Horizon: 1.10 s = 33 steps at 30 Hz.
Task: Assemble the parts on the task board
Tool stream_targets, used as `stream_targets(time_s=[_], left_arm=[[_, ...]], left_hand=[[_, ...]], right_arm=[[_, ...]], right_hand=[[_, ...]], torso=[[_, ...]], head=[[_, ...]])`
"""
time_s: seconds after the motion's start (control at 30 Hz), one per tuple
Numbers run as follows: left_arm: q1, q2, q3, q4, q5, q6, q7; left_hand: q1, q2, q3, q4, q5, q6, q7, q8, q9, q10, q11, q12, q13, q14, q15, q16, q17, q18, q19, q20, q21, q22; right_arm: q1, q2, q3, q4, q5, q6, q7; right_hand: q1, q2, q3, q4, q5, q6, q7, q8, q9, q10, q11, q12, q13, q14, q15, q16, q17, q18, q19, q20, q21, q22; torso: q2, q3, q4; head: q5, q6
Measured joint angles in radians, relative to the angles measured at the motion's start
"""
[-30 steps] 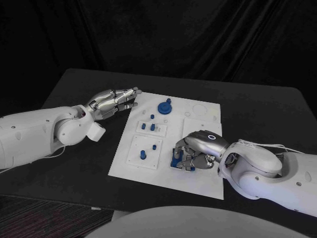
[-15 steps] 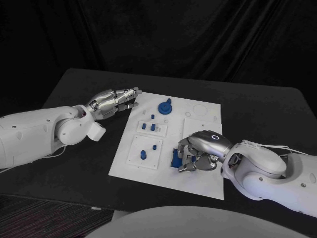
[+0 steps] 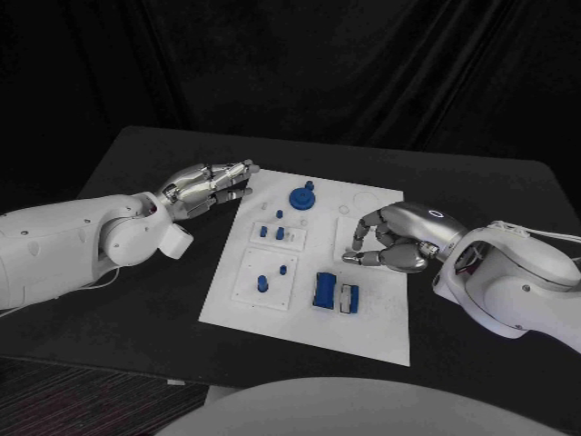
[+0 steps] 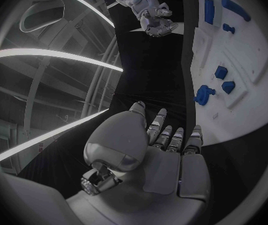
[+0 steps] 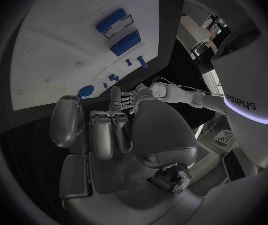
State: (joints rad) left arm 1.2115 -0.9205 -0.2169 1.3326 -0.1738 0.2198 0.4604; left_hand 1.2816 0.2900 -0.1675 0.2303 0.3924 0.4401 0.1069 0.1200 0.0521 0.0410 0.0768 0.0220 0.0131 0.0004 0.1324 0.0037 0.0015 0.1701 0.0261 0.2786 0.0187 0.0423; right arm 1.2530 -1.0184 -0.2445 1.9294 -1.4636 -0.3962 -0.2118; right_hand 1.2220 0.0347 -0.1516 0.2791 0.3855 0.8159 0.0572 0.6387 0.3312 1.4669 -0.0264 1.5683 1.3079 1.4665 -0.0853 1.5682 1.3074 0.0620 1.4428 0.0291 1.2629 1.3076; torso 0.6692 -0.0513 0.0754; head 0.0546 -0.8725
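Left hand (image 3: 210, 188) rests with fingers extended; right hand (image 3: 393, 241) hovers, fingers curled.

My right hand (image 3: 393, 241) and left hand (image 3: 210, 186): silver, metallic-looking, with a soft sheen, on arms (image 3: 55, 250) cased in smooth white glossy plastic. Task board (image 3: 369, 322): flat white plate, matt, plastic-looking, with shallow moulded recesses; on it, blue parts of smooth plastic, among them a rectangular block (image 3: 326, 291) toward six o'clock and a round knobbed piece (image 3: 302, 195) toward twelve. Table (image 3: 487, 195): black, matt, even-surfaced; behind it, a black curtain (image 3: 317, 64) of cloth hanging in folds.
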Motion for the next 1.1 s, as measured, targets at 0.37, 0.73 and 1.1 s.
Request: stream_targets(time_s=[0.37,0.73,1.1], left_arm=[[0.000,-0.002,0.000,0.001,0.000,-0.001,0.000],[0.000,-0.001,0.000,0.000,0.000,0.000,0.000],[0.000,-0.002,0.000,-0.001,0.000,0.000,0.000]], left_hand=[[0.004,-0.004,0.000,0.000,0.000,0.000,0.000,0.000,0.000,0.000,0.000,0.000,0.001,0.000,0.000,0.000,-0.001,0.000,0.000,0.000,0.000,0.000],[0.004,-0.004,0.000,0.000,0.004,0.000,0.000,0.000,0.000,0.000,0.000,0.000,0.000,0.000,0.000,0.000,0.000,0.000,0.000,0.000,0.000,0.000],[0.004,-0.004,0.000,0.000,0.004,0.000,0.000,0.000,0.000,0.000,0.000,0.000,0.000,0.000,0.000,0.000,0.000,0.000,0.000,0.000,0.000,0.000]], right_arm=[[-0.015,0.021,-0.002,-0.033,0.051,0.249,-0.121],[-0.043,0.032,-0.002,-0.043,0.043,0.297,-0.157],[-0.069,0.030,-0.002,-0.033,-0.023,0.237,-0.151]], right_hand=[[0.229,-0.019,0.071,-0.104,-0.103,0.054,-0.005,-0.095,-0.041,-0.003,-0.004,0.009,0.005,-0.002,0.002,0.000,0.000,0.000,-0.006,-0.006,-0.029,0.000],[0.230,-0.051,0.110,-0.080,-0.230,-0.003,-0.006,-0.129,-0.050,0.000,-0.008,-0.003,-0.005,-0.002,0.002,0.000,0.000,0.000,-0.006,-0.006,-0.029,0.000],[0.220,-0.130,0.185,-0.011,-0.259,-0.072,-0.016,-0.233,-0.114,0.002,-0.016,0.001,0.000,-0.001,-0.005,0.000,0.000,0.000,-0.006,-0.006,-0.031,0.000]], torso=[[0.000,-0.0013,0.0006],[0.002,-0.0001,0.0007],[0.003,0.0008,-0.0006]], head=[[-0.004,0.000],[-0.011,0.000],[-0.010,0.000]])
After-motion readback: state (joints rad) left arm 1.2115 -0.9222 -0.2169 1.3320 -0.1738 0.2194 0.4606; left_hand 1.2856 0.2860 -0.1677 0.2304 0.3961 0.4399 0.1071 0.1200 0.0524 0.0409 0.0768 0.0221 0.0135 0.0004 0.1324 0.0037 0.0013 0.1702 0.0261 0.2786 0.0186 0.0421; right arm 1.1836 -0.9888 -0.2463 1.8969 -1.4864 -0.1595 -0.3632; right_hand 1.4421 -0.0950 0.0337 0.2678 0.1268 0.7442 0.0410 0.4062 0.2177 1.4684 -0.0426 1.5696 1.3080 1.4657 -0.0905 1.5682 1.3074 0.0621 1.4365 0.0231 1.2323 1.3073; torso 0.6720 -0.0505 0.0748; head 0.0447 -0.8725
